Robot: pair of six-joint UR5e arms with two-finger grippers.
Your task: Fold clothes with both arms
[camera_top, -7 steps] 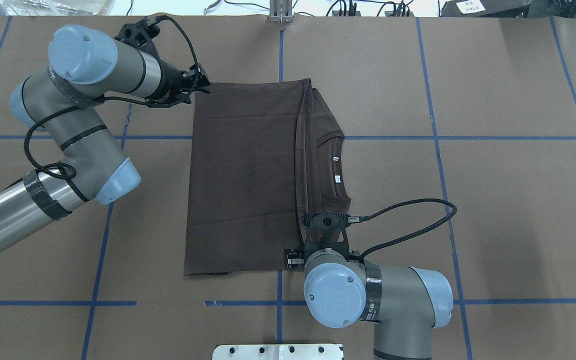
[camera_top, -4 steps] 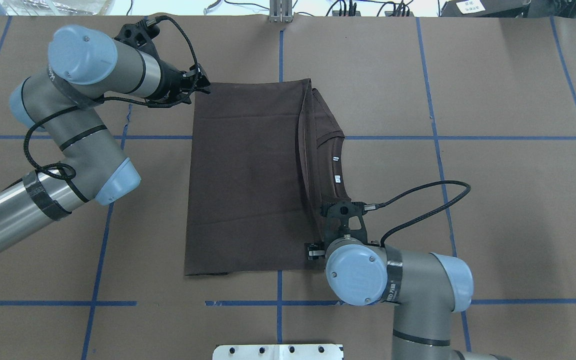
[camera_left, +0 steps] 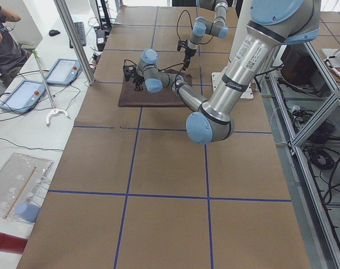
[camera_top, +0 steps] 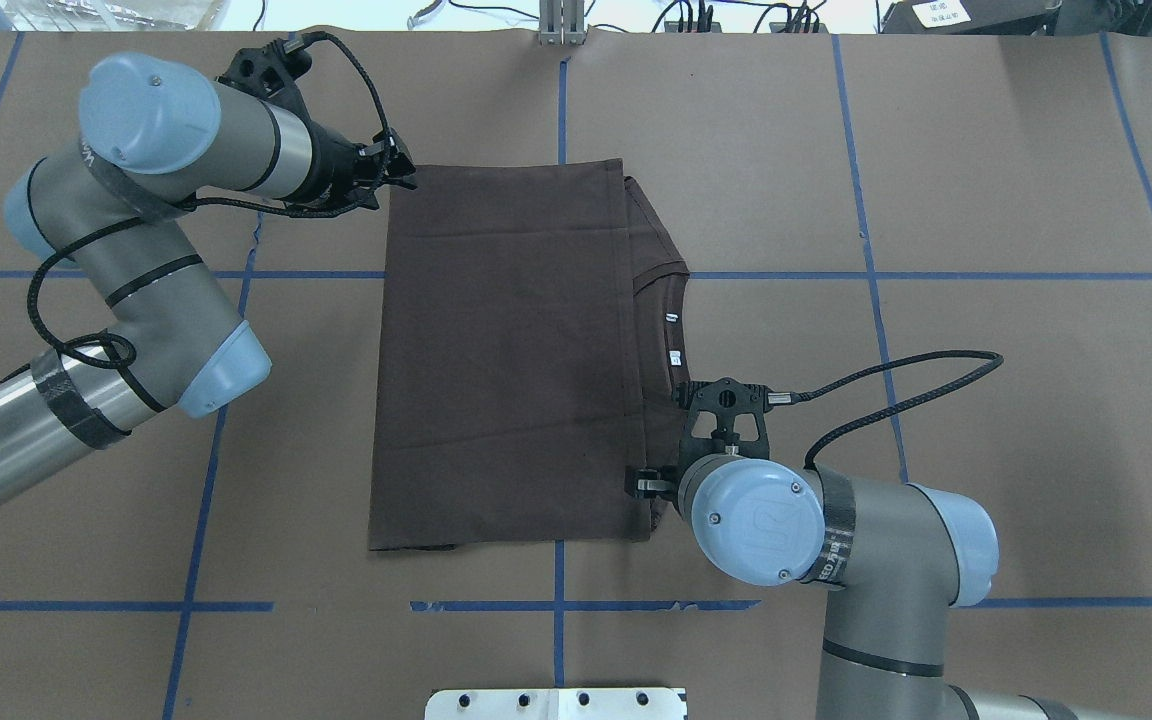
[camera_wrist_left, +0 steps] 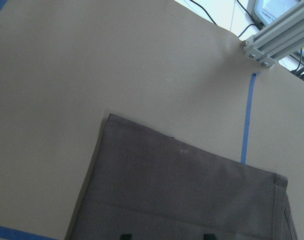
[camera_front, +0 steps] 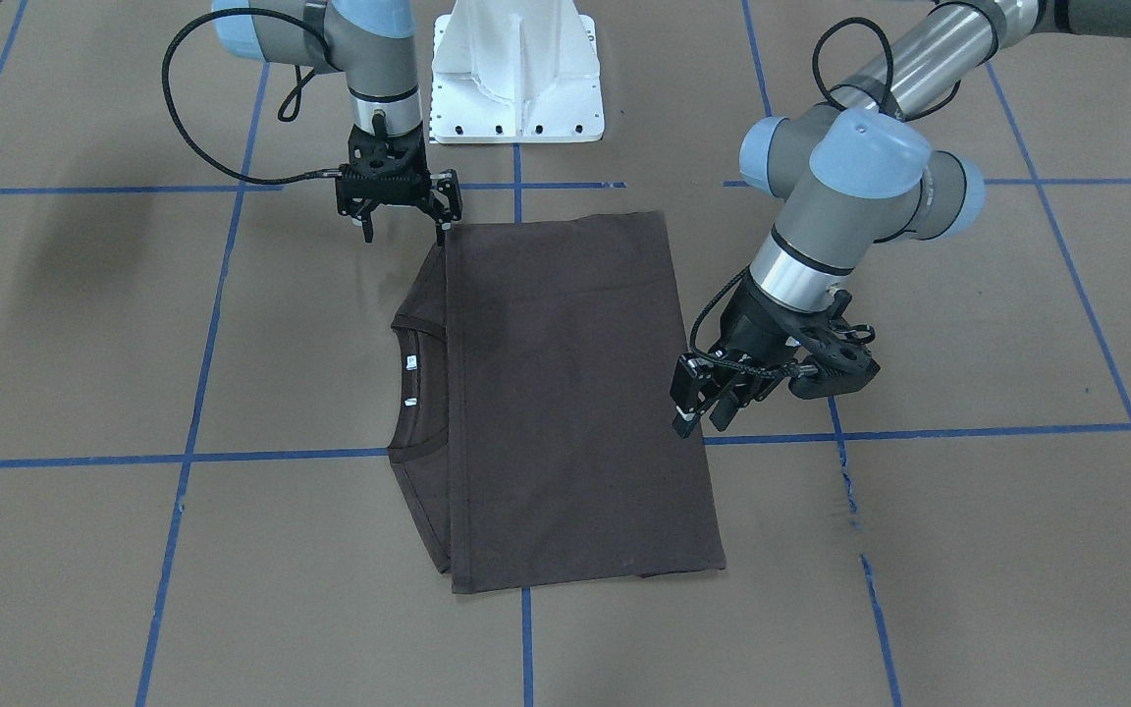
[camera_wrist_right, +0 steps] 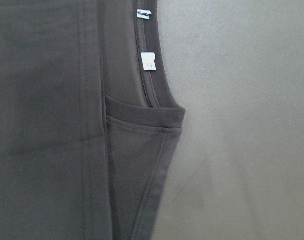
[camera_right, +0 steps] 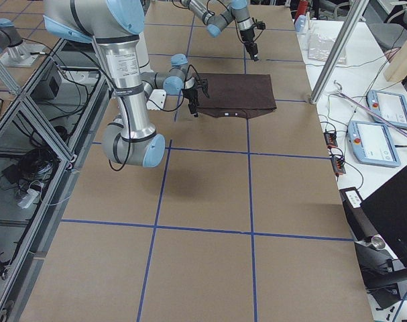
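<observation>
The dark brown T-shirt (camera_top: 506, 350) lies folded flat in a tall rectangle on the brown table; it also shows in the front view (camera_front: 575, 393). Its ribbed collar (camera_top: 674, 330) with white neck labels (camera_wrist_right: 149, 61) sticks out along the right side. My left gripper (camera_top: 401, 180) is open and empty, hovering at the shirt's far left corner; it also shows in the front view (camera_front: 703, 420). My right gripper (camera_front: 405, 234) is open and empty at the shirt's near right corner, mostly hidden under its wrist in the overhead view (camera_top: 648, 487).
The white pedestal base (camera_front: 516, 79) stands at the near table edge. Blue tape lines (camera_top: 866, 275) grid the brown table cover. Tablets (camera_left: 24, 95) and an operator (camera_left: 1, 39) sit beyond the far edge. An aluminium post (camera_wrist_left: 272, 42) stands at the far edge.
My right gripper has moved right along the shirt's near edge. The top layer's raised right edge now lies flat and further right. My left gripper has drawn slightly back to the left.
</observation>
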